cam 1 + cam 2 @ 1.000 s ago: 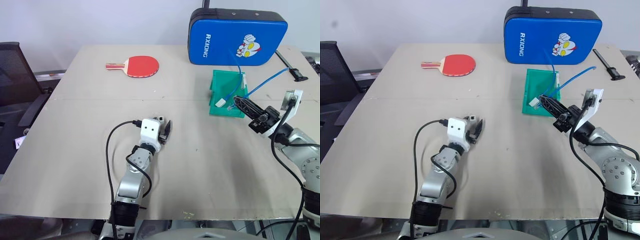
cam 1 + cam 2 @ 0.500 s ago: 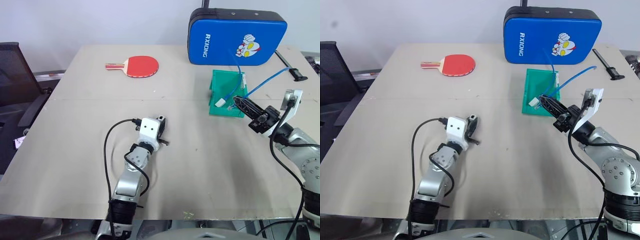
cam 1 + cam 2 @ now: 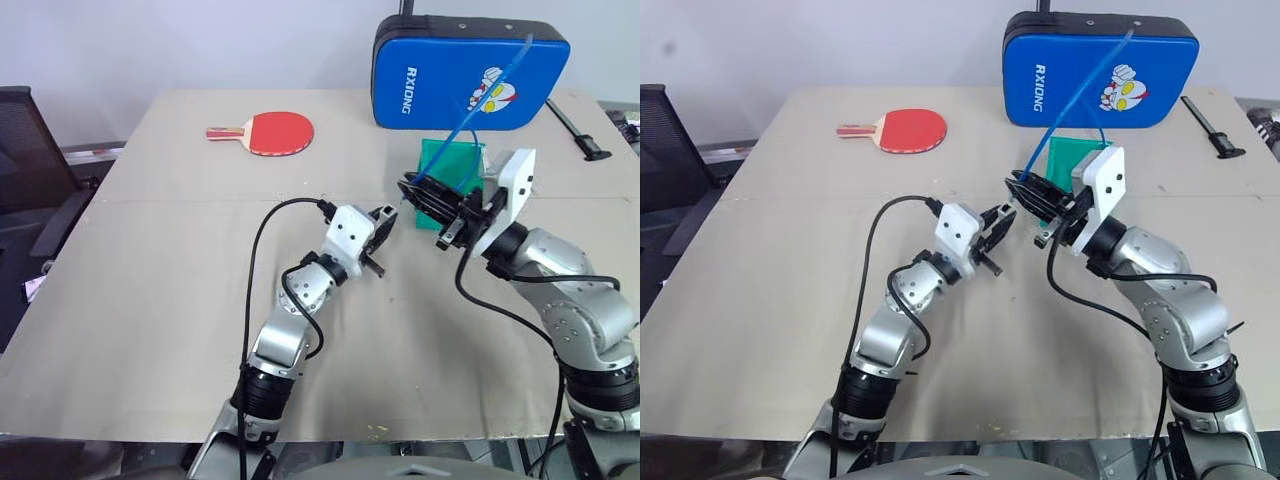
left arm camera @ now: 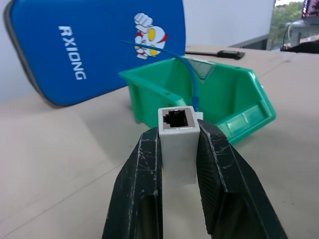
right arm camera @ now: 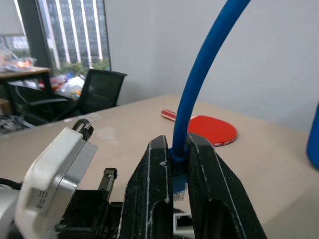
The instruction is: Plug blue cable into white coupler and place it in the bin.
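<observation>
My left gripper point(image 4: 178, 132) is shut on the white coupler point(image 4: 178, 144), whose dark socket faces up. My right gripper point(image 5: 178, 144) is shut on the blue cable point(image 5: 196, 84) just behind its clear plug point(image 5: 179, 180). The cable arcs up and back over the table. Both grippers hang above the table's middle, tips nearly meeting: the left gripper point(image 3: 383, 222) sits just left of and below the right gripper point(image 3: 415, 190). The plug is close to the coupler but outside the socket. The green bin point(image 4: 244, 118) stands just behind them, with another blue cable point(image 4: 195, 84) inside it.
A big blue padded case point(image 3: 470, 70) stands at the back of the table behind the bin. A red paddle point(image 3: 270, 132) lies at the back left. A black tool point(image 3: 580, 130) lies at the far right edge, and a black chair point(image 3: 25, 150) stands left of the table.
The left gripper shut on the coupler, lifted it off the table and moved right. The right gripper swung left from beside the bin with the cable, and the two now meet mid-table.
</observation>
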